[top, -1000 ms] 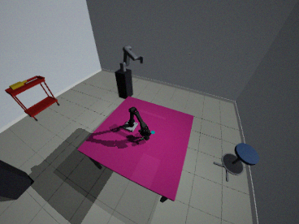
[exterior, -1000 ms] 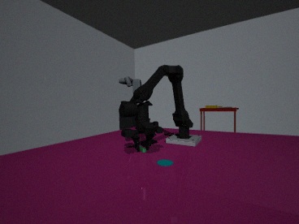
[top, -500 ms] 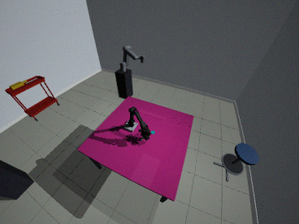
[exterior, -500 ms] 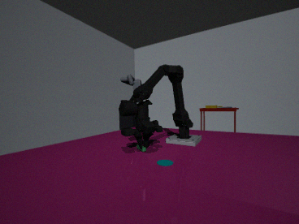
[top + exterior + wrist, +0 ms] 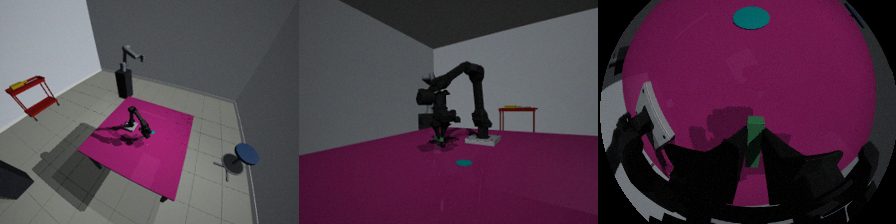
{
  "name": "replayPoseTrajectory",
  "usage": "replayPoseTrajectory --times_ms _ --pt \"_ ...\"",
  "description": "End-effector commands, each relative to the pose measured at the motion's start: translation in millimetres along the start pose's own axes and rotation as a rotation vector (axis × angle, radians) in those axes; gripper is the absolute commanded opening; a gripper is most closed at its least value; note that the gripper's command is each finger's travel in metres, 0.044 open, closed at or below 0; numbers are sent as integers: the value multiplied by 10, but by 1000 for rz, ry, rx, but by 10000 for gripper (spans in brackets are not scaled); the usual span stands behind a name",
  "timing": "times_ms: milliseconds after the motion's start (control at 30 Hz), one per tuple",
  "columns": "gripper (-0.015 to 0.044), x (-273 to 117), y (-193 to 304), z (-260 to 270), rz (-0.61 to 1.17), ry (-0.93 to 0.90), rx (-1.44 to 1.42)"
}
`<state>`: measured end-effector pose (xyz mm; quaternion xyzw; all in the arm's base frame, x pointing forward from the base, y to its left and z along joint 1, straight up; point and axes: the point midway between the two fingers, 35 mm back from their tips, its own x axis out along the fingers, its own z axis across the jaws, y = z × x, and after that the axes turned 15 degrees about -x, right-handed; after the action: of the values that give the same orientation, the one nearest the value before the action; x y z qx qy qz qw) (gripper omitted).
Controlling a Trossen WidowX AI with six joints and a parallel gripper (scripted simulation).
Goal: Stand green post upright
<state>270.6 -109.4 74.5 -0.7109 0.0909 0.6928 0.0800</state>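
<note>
The green post (image 5: 441,140) (image 5: 756,121) lies roughly level between the fingers, one end facing the wrist camera. My gripper (image 5: 439,140) (image 5: 754,131) points down and is shut on the post; the fingers hide part of its sides. It is low over the magenta table, and I cannot tell whether the post touches the top. In the top view the gripper and post are too small to make out well. The flat cyan circle (image 5: 153,132) (image 5: 464,162) (image 5: 751,18) lies apart from the post, beyond it in the wrist view and nearer the camera in the exterior view.
The arm's pale base plate (image 5: 131,127) (image 5: 483,140) (image 5: 660,122) stands on the magenta table (image 5: 162,162) (image 5: 400,183). Off the table are a red cart (image 5: 41,106) (image 5: 518,109), a blue stool (image 5: 247,153) and a second grey arm (image 5: 130,52) on a dark pedestal (image 5: 123,83).
</note>
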Motion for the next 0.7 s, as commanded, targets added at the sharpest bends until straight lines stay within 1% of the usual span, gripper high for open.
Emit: replayPoseTrajectory --times_ms 0,533,667 --pt "23 -108 -8 -4 -5 2 -4" --pt "23 -618 -13 54 -6 1 -4" --pt "23 -667 -18 62 -6 1 -3"
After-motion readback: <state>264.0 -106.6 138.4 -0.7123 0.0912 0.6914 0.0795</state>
